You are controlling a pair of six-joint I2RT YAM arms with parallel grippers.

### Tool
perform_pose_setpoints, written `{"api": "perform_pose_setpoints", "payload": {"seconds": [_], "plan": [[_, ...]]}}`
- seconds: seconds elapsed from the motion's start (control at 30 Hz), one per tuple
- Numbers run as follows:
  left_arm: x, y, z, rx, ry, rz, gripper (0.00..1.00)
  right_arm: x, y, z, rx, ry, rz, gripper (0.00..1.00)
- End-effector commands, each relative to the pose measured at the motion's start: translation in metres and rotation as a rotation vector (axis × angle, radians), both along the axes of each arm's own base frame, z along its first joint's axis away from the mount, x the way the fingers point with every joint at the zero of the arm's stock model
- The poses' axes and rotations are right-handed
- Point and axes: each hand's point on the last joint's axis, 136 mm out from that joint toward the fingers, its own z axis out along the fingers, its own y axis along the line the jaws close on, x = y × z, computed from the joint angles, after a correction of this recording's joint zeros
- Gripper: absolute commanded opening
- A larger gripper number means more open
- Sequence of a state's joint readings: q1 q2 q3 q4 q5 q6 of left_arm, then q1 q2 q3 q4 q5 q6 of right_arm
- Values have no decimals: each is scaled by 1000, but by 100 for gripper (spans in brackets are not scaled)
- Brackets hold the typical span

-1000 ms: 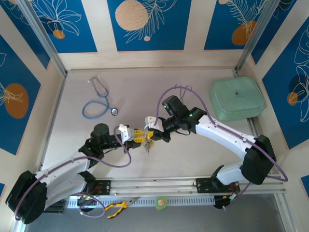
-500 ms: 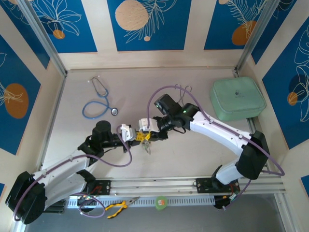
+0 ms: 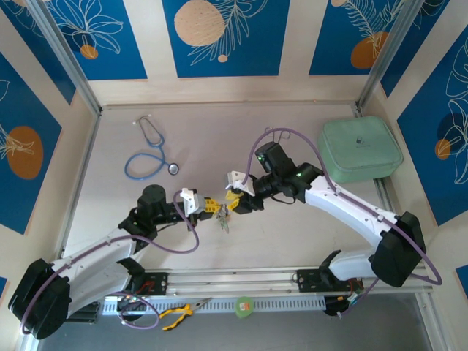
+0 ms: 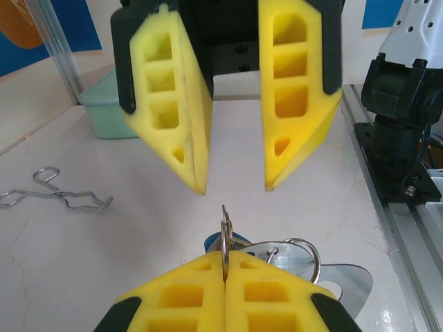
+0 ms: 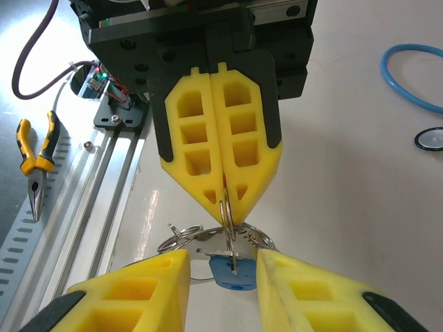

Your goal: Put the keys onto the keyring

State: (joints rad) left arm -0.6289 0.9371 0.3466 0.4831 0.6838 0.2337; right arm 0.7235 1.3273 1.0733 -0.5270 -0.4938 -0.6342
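Note:
My left gripper is shut on the edge of a thin metal ring of the keyring, held well above the table. A key with a blue head hangs on that bunch, along with silver split rings and a flat silver piece. In the top view the bunch dangles below the fingers. My right gripper faces the left one tip to tip, open, its fingers on either side of the blue head without touching. It also shows in the left wrist view.
A blue stethoscope lies at the back left. A mint-green case sits at the back right. Thin metal forceps lie on the table. Yellow-handled pliers rest by the front rail.
My left gripper closed on the ring. My right gripper, shut on the bunch a second ago, opened and drew back a little to the right.

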Motion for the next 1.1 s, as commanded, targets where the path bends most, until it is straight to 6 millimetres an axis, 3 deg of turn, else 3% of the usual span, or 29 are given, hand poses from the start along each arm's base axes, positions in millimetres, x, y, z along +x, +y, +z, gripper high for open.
{"api": "perform_pose_setpoints", "payload": {"seconds": [0.0,0.27,0.6,0.83,1.07], "plan": [[-8,-3,10,-41,-18,-42,0,-5,5,-4,0,46,23,26],[-10,-3,12,-49,-19,-55,0,-1,2,-9,-32,61,0,0],[-16,-6,22,-77,-27,-108,0,6,7,-28,-91,100,1,0],[-15,-7,16,-71,-20,-103,0,7,2,-9,17,33,-8,24],[-13,-8,15,-81,-14,-102,0,-3,2,-1,66,-8,32,27]]}}
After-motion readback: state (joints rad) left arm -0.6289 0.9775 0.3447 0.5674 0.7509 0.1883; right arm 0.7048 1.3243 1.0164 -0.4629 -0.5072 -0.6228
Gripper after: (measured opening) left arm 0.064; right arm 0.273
